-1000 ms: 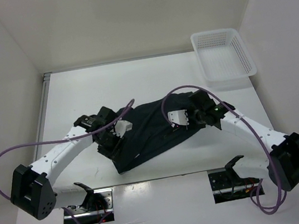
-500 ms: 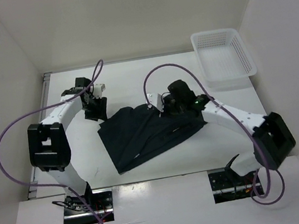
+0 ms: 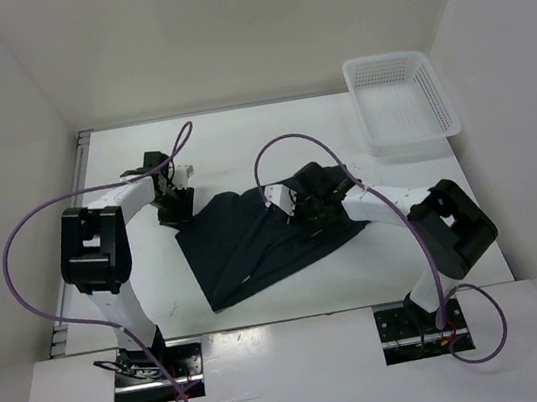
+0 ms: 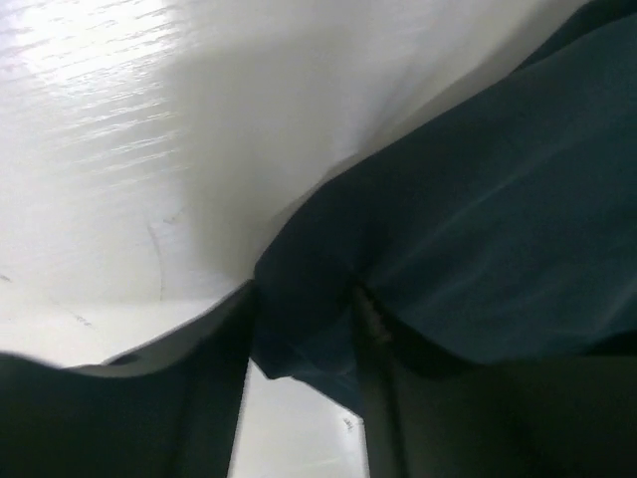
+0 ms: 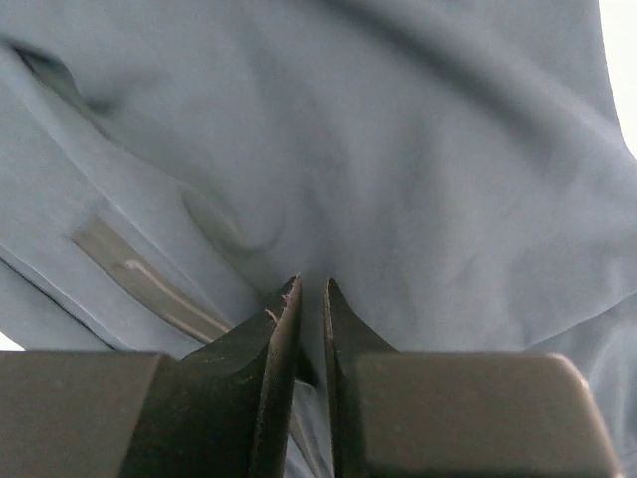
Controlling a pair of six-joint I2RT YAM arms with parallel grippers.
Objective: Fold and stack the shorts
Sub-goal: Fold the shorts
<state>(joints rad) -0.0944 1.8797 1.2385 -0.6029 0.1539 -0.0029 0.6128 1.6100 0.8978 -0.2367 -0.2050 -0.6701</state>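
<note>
- Dark navy shorts (image 3: 255, 248) are lying rumpled in the middle of the table (image 3: 270, 140). As far as we are able to judge from above, their long axis is slanting from near left to far right.
- We are finding the left gripper (image 3: 174, 207) at the far left corner of the shorts. Its wrist view is showing that corner sitting between half-parted jaws, but we cannot tell whether they are pinching it.
- We are seeing the right gripper (image 3: 301, 203) over the inside of the shorts, right of the middle. In its wrist view the jaws are standing almost together, with a small ridge of the shorts nipped between the tips.
- Only the left gripper is sitting on the far side; the right one is midway between the far and near edges, with cloth on both sides. The two hold points are spanning much of the long axis.
- We are judging the coming move to be a fold of the shorts toward the near side. It is depending on the left hold being real.
- The basket (image 3: 404, 105) is standing well apart at the far right corner, nearer the right gripper.
</note>
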